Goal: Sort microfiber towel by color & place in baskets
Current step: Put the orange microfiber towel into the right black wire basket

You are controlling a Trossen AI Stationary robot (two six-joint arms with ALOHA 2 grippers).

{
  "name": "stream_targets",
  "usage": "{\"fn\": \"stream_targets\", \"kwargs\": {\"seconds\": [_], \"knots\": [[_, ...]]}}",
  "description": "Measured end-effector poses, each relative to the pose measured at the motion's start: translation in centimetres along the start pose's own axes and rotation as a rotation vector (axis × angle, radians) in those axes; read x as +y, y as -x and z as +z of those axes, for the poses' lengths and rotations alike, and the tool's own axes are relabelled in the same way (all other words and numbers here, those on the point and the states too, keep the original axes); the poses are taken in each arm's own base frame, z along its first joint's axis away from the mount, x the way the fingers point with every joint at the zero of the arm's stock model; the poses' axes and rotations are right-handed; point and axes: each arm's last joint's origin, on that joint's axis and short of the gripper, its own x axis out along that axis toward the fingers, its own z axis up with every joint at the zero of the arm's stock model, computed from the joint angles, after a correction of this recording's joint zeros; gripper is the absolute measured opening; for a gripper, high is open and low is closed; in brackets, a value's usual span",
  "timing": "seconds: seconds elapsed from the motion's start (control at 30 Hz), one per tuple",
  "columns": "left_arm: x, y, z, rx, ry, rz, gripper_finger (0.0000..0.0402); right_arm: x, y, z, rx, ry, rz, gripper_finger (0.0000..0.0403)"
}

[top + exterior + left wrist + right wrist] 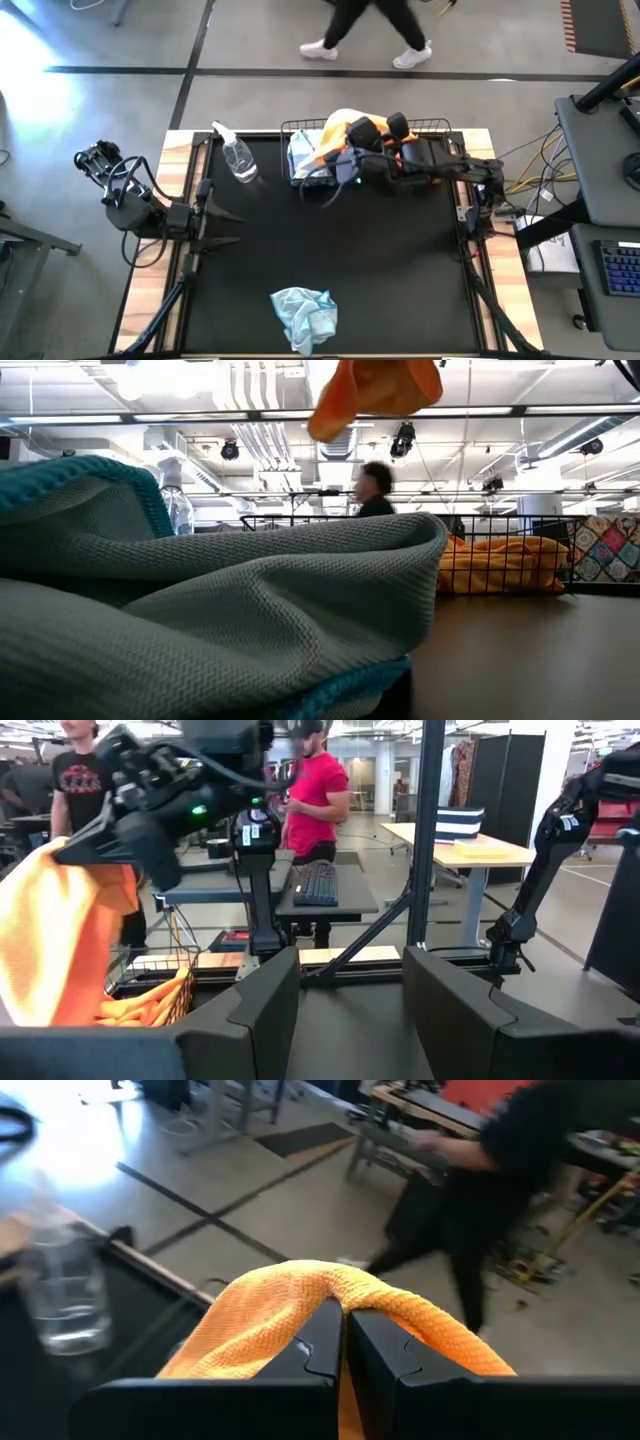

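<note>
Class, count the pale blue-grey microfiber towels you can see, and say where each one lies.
2. One pale blue-grey microfiber towel lies crumpled on the black mat at the near edge; another sits in the left black wire-mesh basket. More may be hidden underneath.

Orange towel (pixel 345 128) hangs draped over the clamped right pincer (pixel 345 1342), lifted above the far baskets (pixel 440 127). More orange cloth (pixel 500 565) lies heaped in the right-hand basket; a pale blue-grey towel (pixel 303 152) sits bunched in the left-hand one. Another blue-grey towel (pixel 304 312), teal-edged, lies crumpled on the table (pixel 380 260) at its near edge, well apart from the baskets.
</note>
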Motion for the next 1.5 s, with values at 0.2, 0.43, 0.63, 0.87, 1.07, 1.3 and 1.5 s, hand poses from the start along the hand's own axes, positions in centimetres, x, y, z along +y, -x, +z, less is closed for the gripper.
{"fn": "stream_targets", "kwargs": {"seconds": [0.2, 0.43, 0.63, 0.87, 1.07, 1.3, 1.5], "knots": [[0.1, 0.2, 0.1, -0.005, 0.007, 0.000, 0.0165, -2.0, -2.8, 0.1, 0.055, 0.037, -0.106, 0.0009], [0.9, 1.1, 0.7, -0.036, 0.029, 0.000, 0.0165, -5.1, -5.2, 0.3, 0.123, 0.044, -0.214, 0.0009], [1.8, 2.2, 1.3, -0.070, 0.040, 0.001, 0.0165, -8.2, -5.4, 1.1, 0.131, 0.002, -0.266, 0.0009], [2.4, 2.9, 1.7, -0.093, 0.058, 0.001, 0.0165, -11.9, -4.4, 2.1, 0.109, -0.078, -0.302, 0.0009], [2.6, 3.2, 1.8, -0.103, 0.062, 0.001, 0.0165, -13.5, -4.3, 2.2, 0.142, -0.102, -0.292, 0.0009], [2.7, 3.3, 1.9, -0.107, 0.071, 0.001, 0.0165, -13.7, -5.3, 1.2, 0.217, -0.042, -0.294, 0.0009], [2.7, 3.3, 1.9, -0.107, 0.086, 0.000, 0.0165, -14.3, -6.1, -0.9, 0.280, -0.032, -0.344, 0.0009]]}}
